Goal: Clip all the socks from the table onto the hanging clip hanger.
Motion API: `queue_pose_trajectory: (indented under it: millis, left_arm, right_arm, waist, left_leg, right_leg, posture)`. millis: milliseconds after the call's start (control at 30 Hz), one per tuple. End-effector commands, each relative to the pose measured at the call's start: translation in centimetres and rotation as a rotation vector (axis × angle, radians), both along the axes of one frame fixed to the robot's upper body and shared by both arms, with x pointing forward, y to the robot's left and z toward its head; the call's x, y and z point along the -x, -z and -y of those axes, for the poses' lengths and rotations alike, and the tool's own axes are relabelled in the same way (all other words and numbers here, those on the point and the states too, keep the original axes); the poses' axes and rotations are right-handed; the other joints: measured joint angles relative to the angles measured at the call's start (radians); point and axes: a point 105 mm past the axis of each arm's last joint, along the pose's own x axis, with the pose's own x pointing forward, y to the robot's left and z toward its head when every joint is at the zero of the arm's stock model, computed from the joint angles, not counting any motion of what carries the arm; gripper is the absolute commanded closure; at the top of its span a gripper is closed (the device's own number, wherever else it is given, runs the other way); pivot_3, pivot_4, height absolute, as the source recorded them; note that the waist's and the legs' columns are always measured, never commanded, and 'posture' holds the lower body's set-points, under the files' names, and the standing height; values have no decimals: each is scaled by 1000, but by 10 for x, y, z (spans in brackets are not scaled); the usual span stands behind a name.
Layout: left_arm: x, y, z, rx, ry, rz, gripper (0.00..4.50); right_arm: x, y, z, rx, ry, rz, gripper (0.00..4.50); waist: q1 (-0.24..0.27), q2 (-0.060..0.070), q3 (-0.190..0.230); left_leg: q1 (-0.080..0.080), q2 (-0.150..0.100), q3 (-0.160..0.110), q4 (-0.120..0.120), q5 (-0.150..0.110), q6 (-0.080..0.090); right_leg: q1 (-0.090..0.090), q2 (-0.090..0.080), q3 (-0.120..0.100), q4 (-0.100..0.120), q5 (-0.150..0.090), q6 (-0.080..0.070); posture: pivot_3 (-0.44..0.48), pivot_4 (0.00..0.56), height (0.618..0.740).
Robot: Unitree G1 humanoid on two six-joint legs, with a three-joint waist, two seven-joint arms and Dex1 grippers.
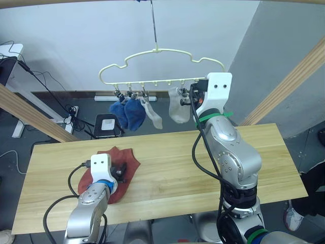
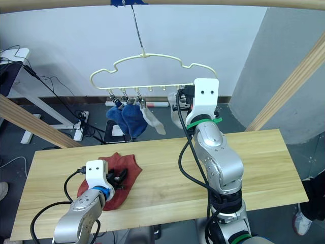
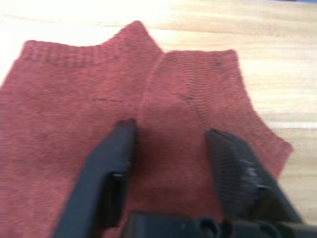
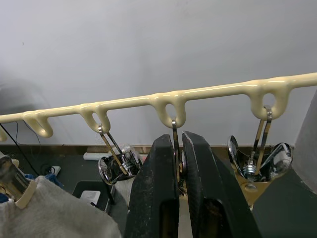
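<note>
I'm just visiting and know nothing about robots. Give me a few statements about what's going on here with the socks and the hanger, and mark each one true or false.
1. Two rust-red socks lie on the table. True.
2. The left gripper is clamped shut on a blue sock. False: its fingers are open, spread over the red socks.
3. Two blue socks hang from the clip hanger. True.
4. The right gripper is down at the tabletop. False: it is raised to the hanger, its fingers closed around a metal clip.
5. Grey socks already hang from the hanger. True.
6. The hanger lies flat on the table. False: it hangs by its hook above the table.
</note>
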Motion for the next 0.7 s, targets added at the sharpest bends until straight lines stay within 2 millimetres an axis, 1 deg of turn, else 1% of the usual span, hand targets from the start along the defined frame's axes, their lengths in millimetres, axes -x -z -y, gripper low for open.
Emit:
queue_pose_trajectory:
  millis: [33,133,167,200,367,400,500,567,600,700]
  left_arm:
    - [1,-10,-3,-35,-16,53,3482]
    - [2,-15,-7,-59,-39,77,4374]
    - [2,-17,-8,-72,-35,89,4469]
    - [2,-18,-8,-80,-30,97,4469]
    - [6,-23,3,-59,64,128,4469]
    - [7,-26,8,-53,107,147,4469]
    - [8,-46,38,6,330,257,4469]
    - [9,-56,52,27,435,309,4469]
    - [9,-61,61,40,508,333,4469]
    - [7,-72,81,50,652,383,4469]
  right_arm:
    - [8,-21,-12,-61,-44,64,4500]
    - [8,-21,-12,-61,-44,64,4500]
    - [8,-21,-12,-61,-44,64,4500]
    - [8,-21,-12,-61,-44,65,4500]
    - [8,-20,-12,-61,-43,63,4500]
    - [8,-20,-12,-60,-43,64,4500]
    - [8,-21,-12,-61,-43,65,4500]
    - [8,-21,-12,-61,-43,65,4500]
    - [8,-21,-11,-61,-43,66,4500]
    - [8,-22,-11,-61,-44,70,4500]
  waist:
    - [0,0,0]
    - [0,0,0]
    - [0,0,0]
    - [0,0,0]
    - [0,0,0]
    - [0,0,0]
    - [0,0,0]
    - [1,0,0]
    - [1,0,0]
    - [0,0,0]
  left_leg:
    - [0,0,0,0,0,0]
    - [0,0,0,0,0,0]
    - [0,0,0,0,0,0]
    - [0,0,0,0,0,0]
    - [0,0,0,0,0,0]
    - [0,0,0,0,0,0]
    - [0,0,0,0,0,0]
    - [0,0,0,-1,0,0]
    - [0,0,0,0,0,0]
    - [0,0,1,-1,0,0]
  right_leg:
    - [0,0,0,0,0,0]
    - [0,0,0,0,0,0]
    - [0,0,0,0,0,0]
    - [0,0,0,0,0,0]
    - [0,0,0,0,0,0]
    - [0,0,0,0,0,0]
    - [0,0,0,0,0,0]
    - [0,0,0,0,0,0]
    - [0,-1,0,-1,0,0]
    - [0,0,0,-1,0,0]
  posture:
    - [-234,291,740]
    - [-234,291,740]
    - [-234,291,740]
    - [-234,291,740]
    - [-234,291,740]
    - [-234,291,740]
    - [-234,291,740]
    - [-234,291,740]
    - [-234,291,740]
    - [-234,291,740]
